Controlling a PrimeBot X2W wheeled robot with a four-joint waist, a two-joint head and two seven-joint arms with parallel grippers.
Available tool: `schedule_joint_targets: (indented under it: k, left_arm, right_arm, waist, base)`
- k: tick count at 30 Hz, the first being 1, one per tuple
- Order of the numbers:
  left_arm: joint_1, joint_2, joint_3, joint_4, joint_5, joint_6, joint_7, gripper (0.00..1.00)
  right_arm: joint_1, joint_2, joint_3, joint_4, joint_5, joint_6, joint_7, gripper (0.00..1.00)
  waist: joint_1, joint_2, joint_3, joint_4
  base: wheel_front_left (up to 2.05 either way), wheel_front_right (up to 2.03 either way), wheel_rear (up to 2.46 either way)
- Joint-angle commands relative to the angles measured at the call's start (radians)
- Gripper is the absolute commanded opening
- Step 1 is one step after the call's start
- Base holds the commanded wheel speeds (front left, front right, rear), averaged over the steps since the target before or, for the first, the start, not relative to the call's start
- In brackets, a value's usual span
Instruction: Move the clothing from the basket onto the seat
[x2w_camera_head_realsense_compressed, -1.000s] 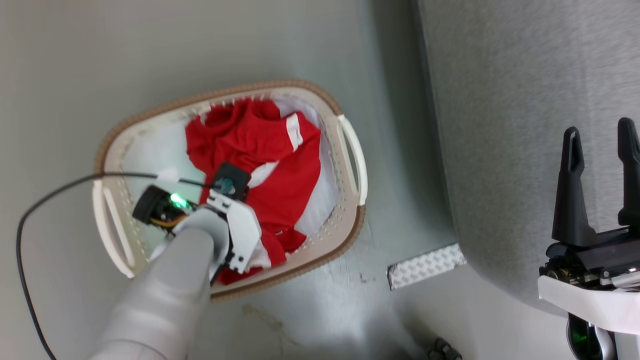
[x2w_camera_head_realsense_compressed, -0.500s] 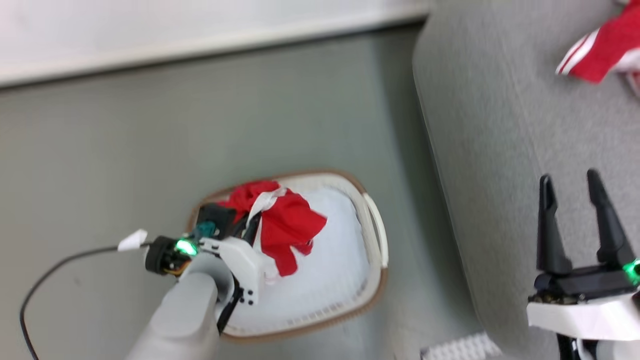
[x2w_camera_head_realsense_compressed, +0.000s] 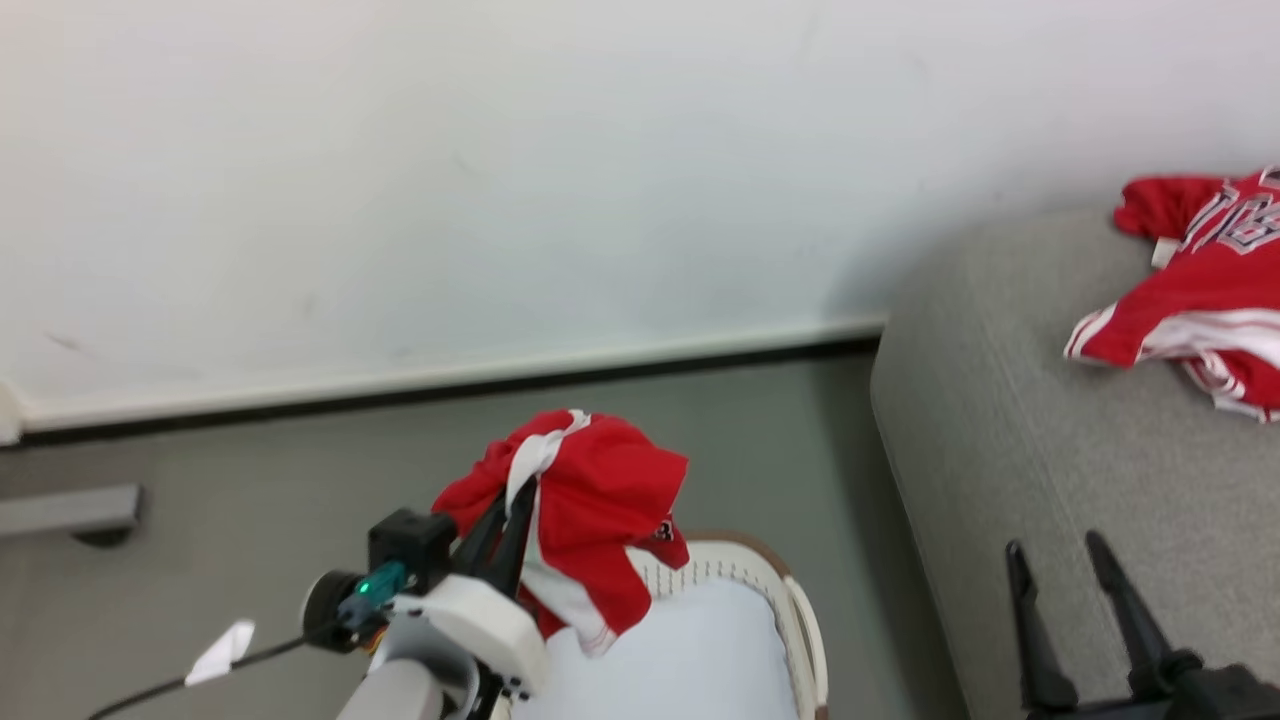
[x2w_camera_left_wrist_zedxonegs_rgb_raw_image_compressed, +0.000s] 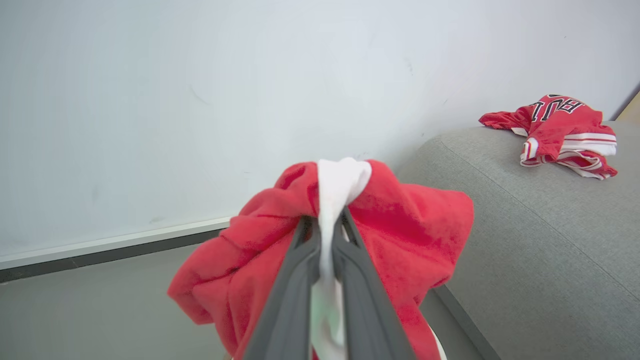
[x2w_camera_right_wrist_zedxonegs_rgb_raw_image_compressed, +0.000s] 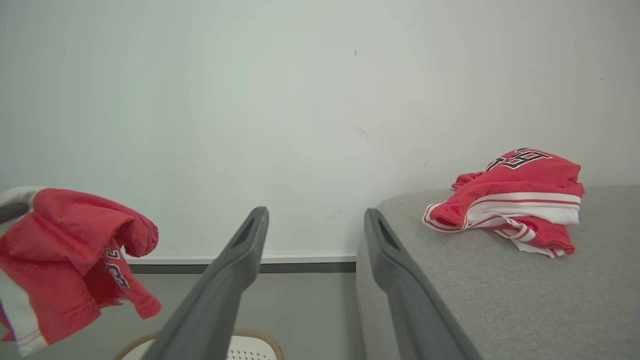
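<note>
My left gripper (x2w_camera_head_realsense_compressed: 505, 515) is shut on the white trim of a red garment (x2w_camera_head_realsense_compressed: 600, 495), which hangs bunched above the basket (x2w_camera_head_realsense_compressed: 803, 625). In the left wrist view the left gripper (x2w_camera_left_wrist_zedxonegs_rgb_raw_image_compressed: 326, 222) pinches that white band, with the garment's red cloth (x2w_camera_left_wrist_zedxonegs_rgb_raw_image_compressed: 405, 225) draped around the fingers. A black number shows on the held garment (x2w_camera_right_wrist_zedxonegs_rgb_raw_image_compressed: 65, 250). The basket's white liner (x2w_camera_head_realsense_compressed: 690, 660) lies bare. A red jersey (x2w_camera_head_realsense_compressed: 1190, 280) with black lettering lies on the grey seat (x2w_camera_head_realsense_compressed: 1000, 450). My right gripper (x2w_camera_head_realsense_compressed: 1055, 545) is open at the seat's near edge and holds nothing.
A white wall and a dark baseboard (x2w_camera_head_realsense_compressed: 450, 385) run behind the grey floor. A grey block (x2w_camera_head_realsense_compressed: 65, 510) sits at the far left by the wall. A black cable with a white tag (x2w_camera_head_realsense_compressed: 225, 645) trails from my left wrist. The seat's edge (x2w_camera_right_wrist_zedxonegs_rgb_raw_image_compressed: 365, 280) stands close to the right fingers.
The left gripper has lifted the red garment out of the basket and up above it. The head camera has tilted upward, bringing the wall and the jersey on the seat into view.
</note>
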Motion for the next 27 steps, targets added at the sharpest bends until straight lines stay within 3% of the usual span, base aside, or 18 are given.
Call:
schedule_joint_targets:
  k: [1, 13, 16, 19, 27]
  left_arm:
    - [0.052, 0.018, 0.007, -0.056, -0.01, 0.012, 0.011, 0.0]
    - [0.28, 0.145, 0.046, -0.537, -0.033, 0.075, 0.198, 0.0]
    - [0.297, 0.162, 0.039, -0.607, -0.028, 0.077, 0.23, 0.0]
    - [0.299, 0.179, 0.01, -0.673, -0.015, 0.059, 0.278, 0.0]
    - [0.262, 0.189, -0.064, -0.707, 0.01, 0.015, 0.332, 0.0]
  right_arm:
    - [0.03, -0.002, 0.011, 0.011, 0.001, -0.002, 0.001, 1.0]
    - [0.032, -0.017, 0.137, 0.03, 0.014, -0.002, 0.001, 1.0]
    - [0.001, -0.053, 0.237, 0.032, 0.035, -0.002, 0.001, 1.0]
    - [-0.093, -0.134, 0.408, 0.025, 0.086, -0.002, 0.02, 1.0]
    - [-0.327, -0.249, 0.698, 0.002, 0.211, -0.002, 0.105, 1.0]
  waist:
    - [0.0005, 0.0, -0.114, 0.042]
    - [0.0005, 0.0, -0.164, 0.053]
    - [0.0005, 0.0, -0.159, 0.052]
    - [0.0005, 0.0, -0.151, 0.048]
    - [0.0005, 0.0, -0.147, 0.048]
  base:
    - [0.0, 0.0, 0.0]
    - [0.0, 0.0, 0.0]
    - [0.0, 0.0, 0.0]
    - [0.0, 0.0, 0.0]
    - [0.0, 0.0, 0.0]
